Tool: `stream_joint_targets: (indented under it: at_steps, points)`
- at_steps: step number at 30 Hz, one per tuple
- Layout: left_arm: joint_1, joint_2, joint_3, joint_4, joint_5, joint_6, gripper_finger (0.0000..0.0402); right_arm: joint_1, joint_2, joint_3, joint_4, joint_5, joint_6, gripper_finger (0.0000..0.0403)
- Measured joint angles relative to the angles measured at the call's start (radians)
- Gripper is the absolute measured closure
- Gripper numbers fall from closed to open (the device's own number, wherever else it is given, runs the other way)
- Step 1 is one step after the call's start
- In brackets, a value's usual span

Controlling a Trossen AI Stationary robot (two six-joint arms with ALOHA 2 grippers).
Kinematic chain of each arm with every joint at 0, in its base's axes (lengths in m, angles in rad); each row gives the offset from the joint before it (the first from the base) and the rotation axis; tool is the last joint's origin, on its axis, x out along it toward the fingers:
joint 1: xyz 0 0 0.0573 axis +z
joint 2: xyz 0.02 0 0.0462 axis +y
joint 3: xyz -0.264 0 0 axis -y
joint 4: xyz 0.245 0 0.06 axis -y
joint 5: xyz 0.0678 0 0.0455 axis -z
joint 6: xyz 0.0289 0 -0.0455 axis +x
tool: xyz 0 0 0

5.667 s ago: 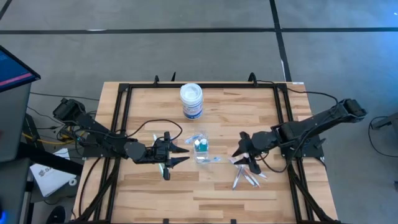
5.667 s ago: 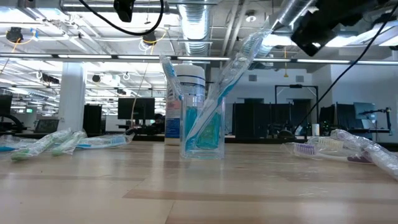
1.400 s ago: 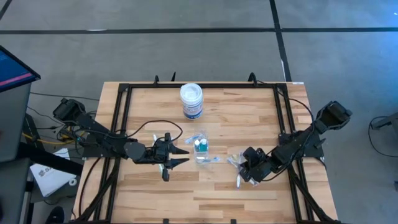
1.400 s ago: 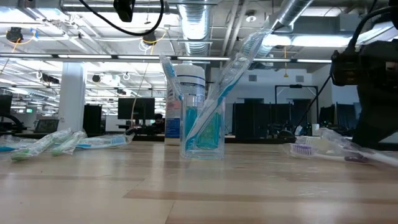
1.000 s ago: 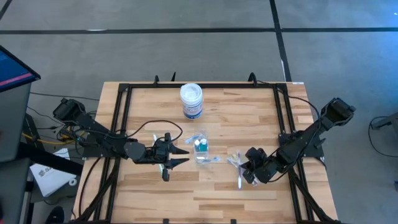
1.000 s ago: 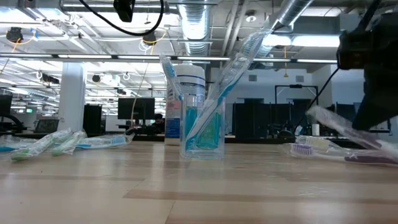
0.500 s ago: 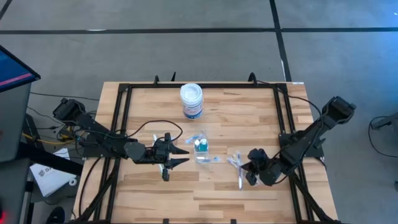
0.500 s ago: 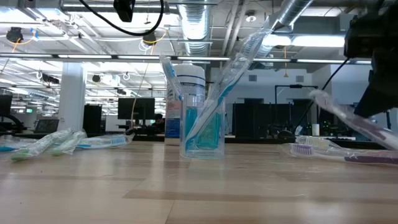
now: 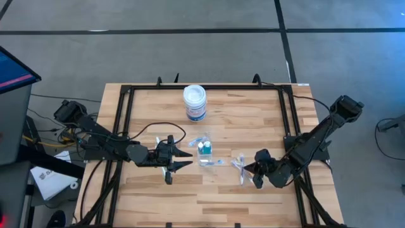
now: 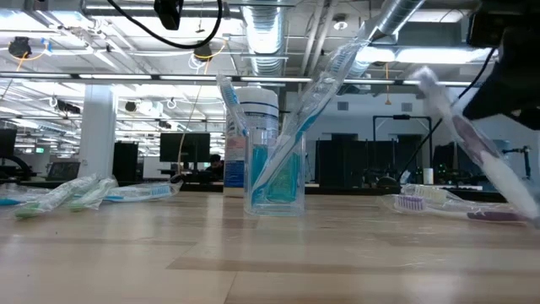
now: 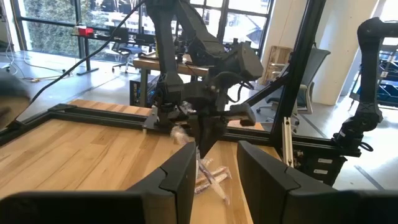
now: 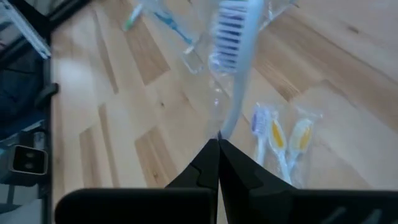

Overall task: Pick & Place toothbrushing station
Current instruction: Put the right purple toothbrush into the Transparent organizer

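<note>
A small clear cup [image 9: 204, 151] stands mid-table with blue and white toothbrushes [image 10: 291, 127] upright in it. My right gripper [image 9: 252, 173] is to its right, shut on a wrapped white toothbrush [image 10: 468, 139] with purple bristles. More wrapped toothbrushes [image 12: 280, 140] lie flat on the table under it. My left gripper [image 9: 185, 159] hovers open left of the cup, nothing between its fingers [image 11: 186, 177]. A few green and blue toothbrushes [image 10: 84, 192] lie on the table on that side. My right gripper pinches the toothbrush's handle [image 12: 222, 129], wrapper and all, between its two fingertips. The brush runs crosswise to the fingers. It slants steeply, its bristle head [image 12: 231, 31] uppermost and pointing toward the cup, above the brushes on the table.
A white round jar [image 9: 195, 102] with a blue label stands behind the cup toward the far edge. A black frame [image 9: 126, 95] runs around the tabletop. Bare wood lies along the near edge [image 9: 209, 202].
My right gripper has risen a little and tipped, carrying the wrapped toothbrush with it. The brush, which lay at a shallow slant just above the pile, now stands much steeper, its head end swung upward.
</note>
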Motion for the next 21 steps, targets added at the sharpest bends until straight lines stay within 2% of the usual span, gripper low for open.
stream_joint_targets:
  at_steps: [9,21]
  points:
    - [0.000,0.000,0.000,0.000,0.000,0.000,0.0291,0.001,-0.026,0.001,0.032,0.039,-0.074,0.0403]
    - [0.000,0.000,0.000,0.000,0.000,0.000,0.0291,0.000,-0.025,0.084,0.028,0.074,-0.228,0.0403]
